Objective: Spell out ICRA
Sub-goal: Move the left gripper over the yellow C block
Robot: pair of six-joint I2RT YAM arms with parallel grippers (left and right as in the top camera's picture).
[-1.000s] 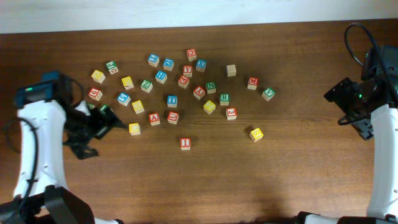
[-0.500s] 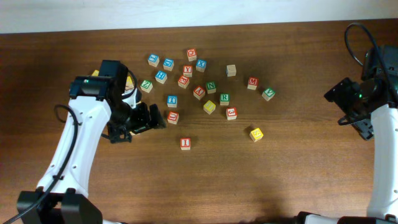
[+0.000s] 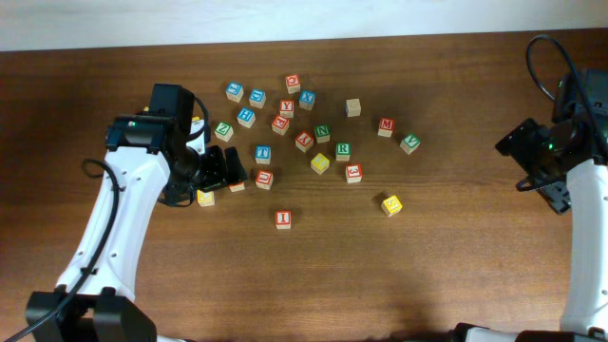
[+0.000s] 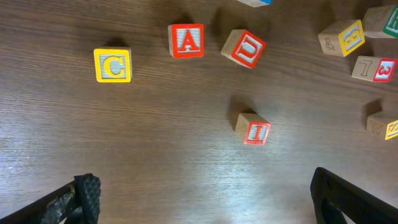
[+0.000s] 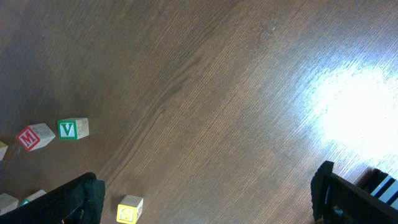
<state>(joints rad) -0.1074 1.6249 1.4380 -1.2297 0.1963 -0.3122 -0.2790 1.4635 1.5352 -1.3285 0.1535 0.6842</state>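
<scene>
The red I block (image 3: 283, 218) sits alone in front of the cluster and also shows in the left wrist view (image 4: 253, 129). The yellow C block (image 3: 205, 198) (image 4: 112, 65), the red A block (image 4: 186, 40) and the red U block (image 3: 264, 178) (image 4: 247, 48) lie at the cluster's front left. The green R block (image 3: 343, 150) lies further right. My left gripper (image 3: 231, 169) (image 4: 205, 205) is open and empty, hovering above the table by C and A. My right gripper (image 3: 537, 163) (image 5: 205, 199) is open and empty at the far right.
Several other letter blocks are scattered across the back middle of the table. Green V (image 3: 409, 142) (image 5: 73, 129), red M (image 3: 386, 125) (image 5: 34, 135) and yellow S (image 3: 390, 203) (image 5: 129, 210) lie toward the right. The left arm covers some blocks at the cluster's left.
My left arm has swung from the far left edge in over the left side of the block cluster, then shifted slightly back. The right arm and the blocks have not moved.
</scene>
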